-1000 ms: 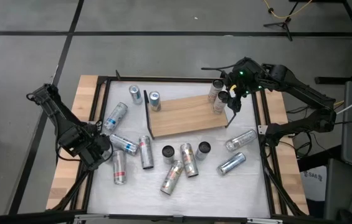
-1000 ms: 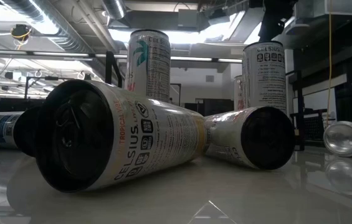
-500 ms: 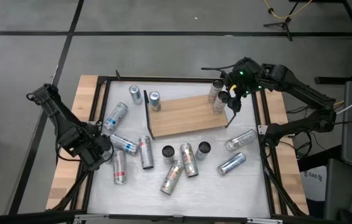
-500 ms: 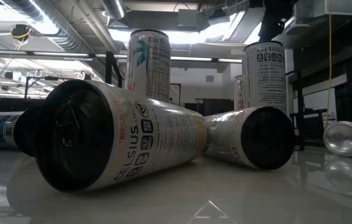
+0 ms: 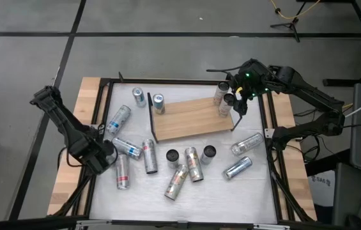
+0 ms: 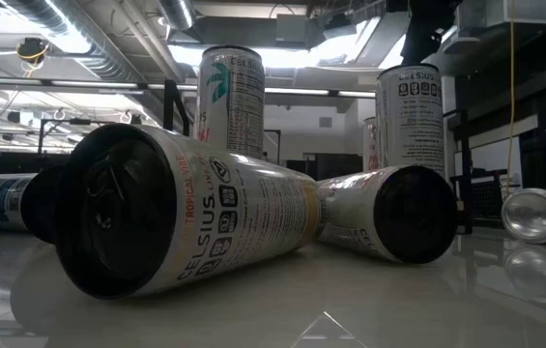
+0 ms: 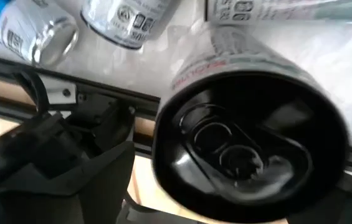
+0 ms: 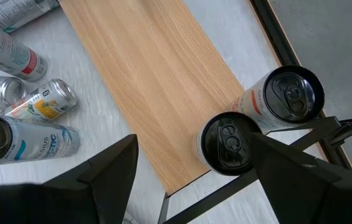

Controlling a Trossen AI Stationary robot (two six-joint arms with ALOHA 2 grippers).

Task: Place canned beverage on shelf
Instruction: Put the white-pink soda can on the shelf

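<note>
Several beverage cans lie on the white table (image 5: 250,191). The shelf (image 5: 193,118), a light wooden board with black wire ends, lies at the far middle. My left gripper (image 5: 98,158) points down at the table's left rail, open. Its fingers stand either side of the dark top end (image 7: 244,149) of a silver can (image 5: 127,147) lying on its side; I cannot tell whether they touch it. My right gripper (image 8: 194,146) hangs open above the shelf's right end, where one upright can (image 8: 228,143) stands on the board and another upright can (image 8: 291,96) stands by the wire end.
One upright can stands on the shelf's left end and another just beyond it. More cans lie near the table's middle (image 5: 186,166) and right (image 5: 241,156). A black rail (image 7: 101,93) runs along the table's left edge beside my left gripper. A red-and-white can (image 5: 121,171) lies close by.
My left gripper has sunk a little toward the can lying by the left rail, still open. No can has moved.
</note>
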